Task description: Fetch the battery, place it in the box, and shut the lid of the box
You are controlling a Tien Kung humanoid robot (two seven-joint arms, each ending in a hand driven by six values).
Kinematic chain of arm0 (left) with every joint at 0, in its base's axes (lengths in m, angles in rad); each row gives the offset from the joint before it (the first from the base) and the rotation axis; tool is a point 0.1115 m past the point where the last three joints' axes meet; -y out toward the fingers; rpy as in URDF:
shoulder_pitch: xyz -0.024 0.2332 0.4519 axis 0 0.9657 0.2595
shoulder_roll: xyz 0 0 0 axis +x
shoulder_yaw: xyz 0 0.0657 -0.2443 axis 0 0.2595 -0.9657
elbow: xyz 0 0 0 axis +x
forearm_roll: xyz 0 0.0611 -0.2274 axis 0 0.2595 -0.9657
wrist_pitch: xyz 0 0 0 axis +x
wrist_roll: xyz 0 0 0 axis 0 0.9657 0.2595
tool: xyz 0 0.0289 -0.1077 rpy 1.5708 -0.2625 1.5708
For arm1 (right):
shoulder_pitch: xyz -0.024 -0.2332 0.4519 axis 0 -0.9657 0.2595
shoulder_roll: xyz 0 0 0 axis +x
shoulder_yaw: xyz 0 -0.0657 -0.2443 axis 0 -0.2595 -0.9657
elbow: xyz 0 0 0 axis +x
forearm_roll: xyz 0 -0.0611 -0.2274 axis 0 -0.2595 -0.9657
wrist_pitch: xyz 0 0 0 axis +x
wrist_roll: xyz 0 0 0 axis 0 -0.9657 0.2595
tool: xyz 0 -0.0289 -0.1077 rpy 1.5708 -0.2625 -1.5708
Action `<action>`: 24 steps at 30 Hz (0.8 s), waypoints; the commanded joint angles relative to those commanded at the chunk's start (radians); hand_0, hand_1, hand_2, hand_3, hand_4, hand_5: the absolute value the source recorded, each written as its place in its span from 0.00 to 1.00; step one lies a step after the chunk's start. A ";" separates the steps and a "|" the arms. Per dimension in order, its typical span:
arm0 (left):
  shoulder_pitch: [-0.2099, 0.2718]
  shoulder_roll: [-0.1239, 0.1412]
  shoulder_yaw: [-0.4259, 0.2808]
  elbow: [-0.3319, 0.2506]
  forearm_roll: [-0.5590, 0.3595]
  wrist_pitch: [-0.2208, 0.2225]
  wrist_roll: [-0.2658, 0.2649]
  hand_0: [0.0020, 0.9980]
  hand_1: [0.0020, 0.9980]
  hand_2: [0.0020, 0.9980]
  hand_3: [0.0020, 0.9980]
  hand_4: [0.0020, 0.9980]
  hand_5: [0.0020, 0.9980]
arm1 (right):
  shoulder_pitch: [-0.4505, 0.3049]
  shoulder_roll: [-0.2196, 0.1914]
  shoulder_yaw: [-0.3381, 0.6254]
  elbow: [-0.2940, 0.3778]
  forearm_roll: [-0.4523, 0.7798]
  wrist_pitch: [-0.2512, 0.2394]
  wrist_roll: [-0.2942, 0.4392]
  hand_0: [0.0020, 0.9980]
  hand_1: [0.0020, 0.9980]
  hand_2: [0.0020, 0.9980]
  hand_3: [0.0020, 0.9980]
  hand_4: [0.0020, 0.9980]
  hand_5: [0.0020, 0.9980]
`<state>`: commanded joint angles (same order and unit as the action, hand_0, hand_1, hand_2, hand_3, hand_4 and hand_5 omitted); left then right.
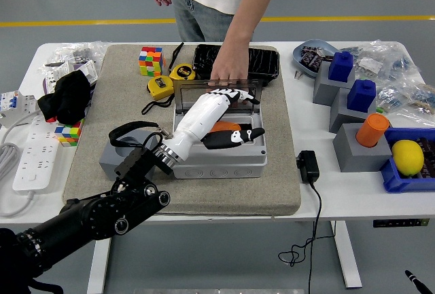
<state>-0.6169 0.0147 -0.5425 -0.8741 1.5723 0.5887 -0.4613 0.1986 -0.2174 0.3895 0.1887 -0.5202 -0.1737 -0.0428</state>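
The orange battery [223,126] lies inside the grey box [219,153], partly hidden under the robot's left hand [228,114]. That white hand reaches into the box from its near-left corner, fingers [239,135] spread and loose over the battery, clamped on nothing. The box's clear lid [216,90] stands upright along the far edge, and a person's hand [228,73] rests on its top rim from beyond the box.

The box sits on a tan mat [95,144]; a narrow strip of mat stays free in front of the box and a similar strip to its right. Just beyond the lid lies a black tray [262,62], close behind it. Two yellow tape measures [170,79] lie off the box's far-left corner. A grey holder [115,161] sits just left of the box, beside the forearm. Right of the box, past the mat's edge, a black adapter [307,166] rests on the white desk [326,195] with open surface around it.
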 joint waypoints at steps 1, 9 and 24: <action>0.002 0.002 0.000 -0.006 0.000 0.004 -0.004 0.75 0.75 0.67 0.65 0.95 0.96 | 0.000 0.000 0.001 0.000 -0.001 0.000 0.000 0.71 0.67 0.72 0.80 1.00 1.00; 0.035 0.047 0.009 -0.151 -0.009 0.057 -0.049 0.45 0.57 0.54 0.56 0.94 0.95 | -0.002 0.001 0.008 -0.001 -0.002 0.000 0.000 0.71 0.67 0.72 0.80 1.00 1.00; 0.025 0.067 -0.078 -0.282 0.091 0.053 -0.011 0.64 0.65 0.61 0.59 0.95 0.98 | 0.000 0.005 0.016 0.001 -0.008 0.000 -0.003 0.71 0.67 0.72 0.80 1.00 1.00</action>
<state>-0.5921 0.0818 -0.6207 -1.1559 1.6637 0.6415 -0.4726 0.1982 -0.2128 0.4060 0.1892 -0.5281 -0.1734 -0.0460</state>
